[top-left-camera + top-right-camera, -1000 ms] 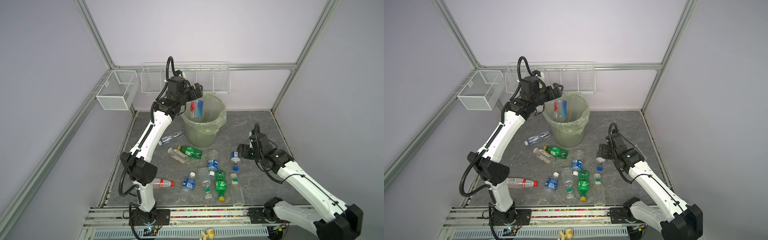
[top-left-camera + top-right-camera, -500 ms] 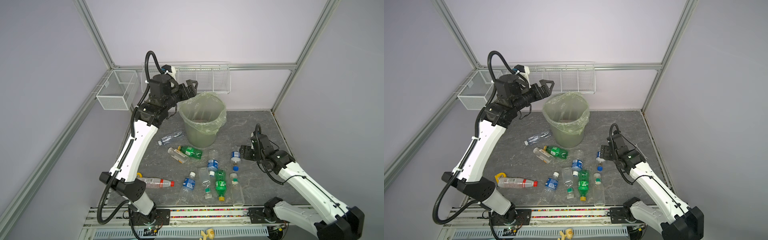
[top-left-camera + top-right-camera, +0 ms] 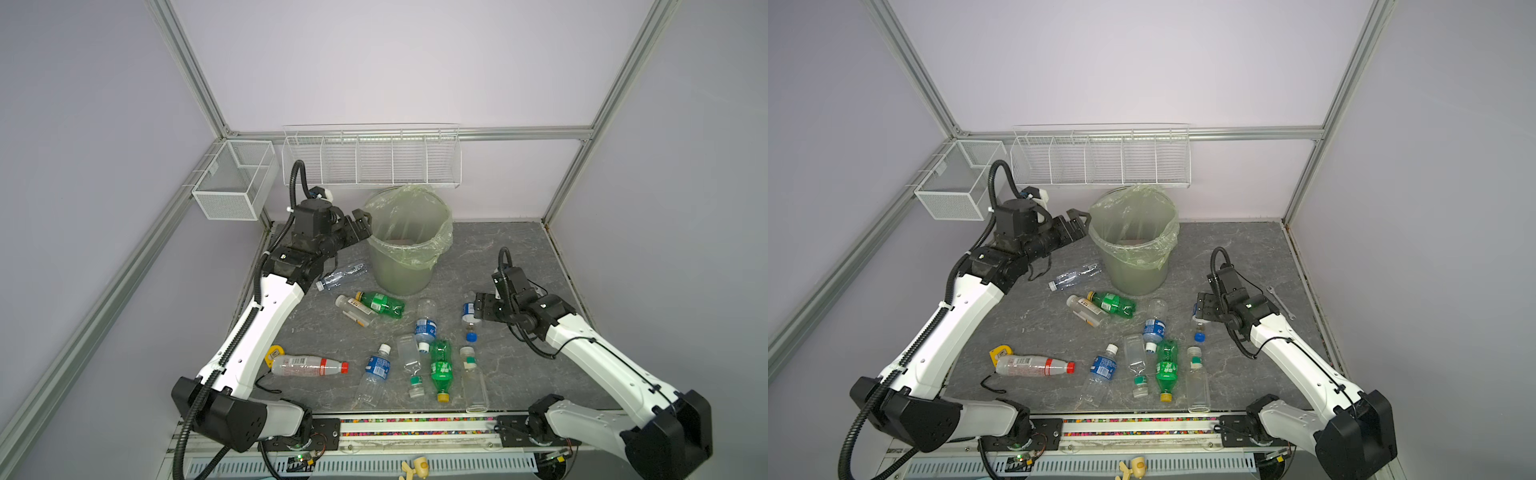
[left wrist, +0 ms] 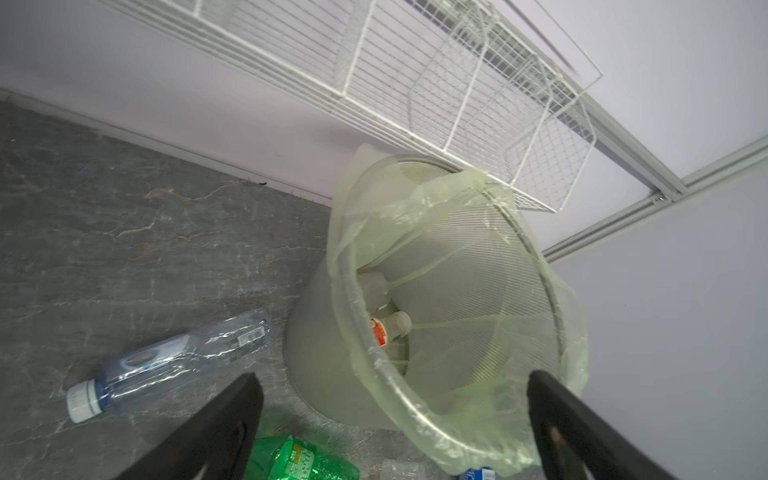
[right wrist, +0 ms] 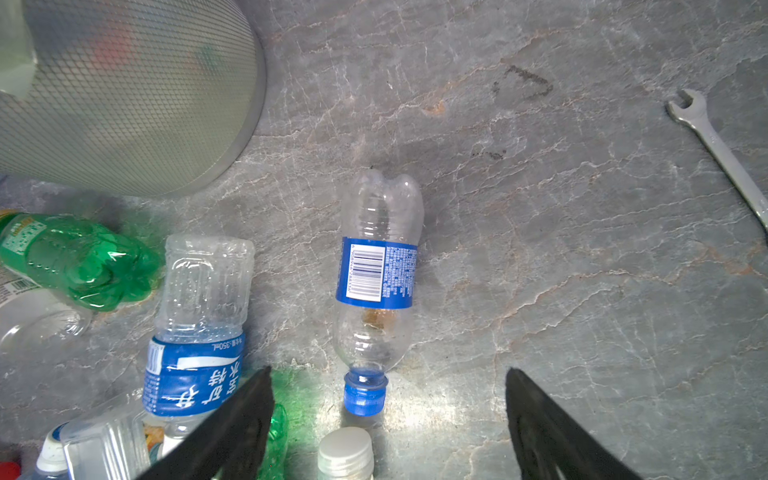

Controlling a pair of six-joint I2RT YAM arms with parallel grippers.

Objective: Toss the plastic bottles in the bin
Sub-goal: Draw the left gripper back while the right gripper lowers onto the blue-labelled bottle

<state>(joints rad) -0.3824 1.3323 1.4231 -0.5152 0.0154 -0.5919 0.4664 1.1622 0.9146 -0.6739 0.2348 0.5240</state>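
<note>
Left wrist view looks down into the bin [image 4: 478, 291], a round, pale-green translucent bucket lined with a thin crinkled green bag. At least two bottles lie at its bottom: a white-capped bottle with a red-and-white label [image 4: 388, 328] and a clear one [image 4: 376, 286] half hidden behind the rim.

Both top views show ten more plastic bottles [image 3: 426, 326] lying on their sides on the grey, stone-patterned table [image 3: 498, 257] in front of the bin. A crushed clear bottle [image 3: 340, 275] lies just beside the bin's foot. A green bottle with a yellow cap [image 3: 380, 302] touches a clear bottle with a pale label [image 3: 355, 309]. A clear bottle with a red label and red cap [image 3: 309, 365] lies apart, near the left arm. The others cluster in the middle. I judge the job to be at an early stage, with most of the bottles not yet binned.

The left gripper [image 3: 359, 224] hangs beside the bin's rim with its jaws wide apart, holding nothing. The right gripper [image 5: 387, 399] hovers low over a clear bottle with a blue label and blue cap [image 5: 376, 274]. Its jaws are spread to either side of the cap end and are not clamped on it. That bottle looks like the next pick.

Further out lie a steel spanner [image 5: 723, 153] and a yellow tape measure [image 3: 274, 353]. White wire baskets [image 3: 370, 158] hang on the back wall.
</note>
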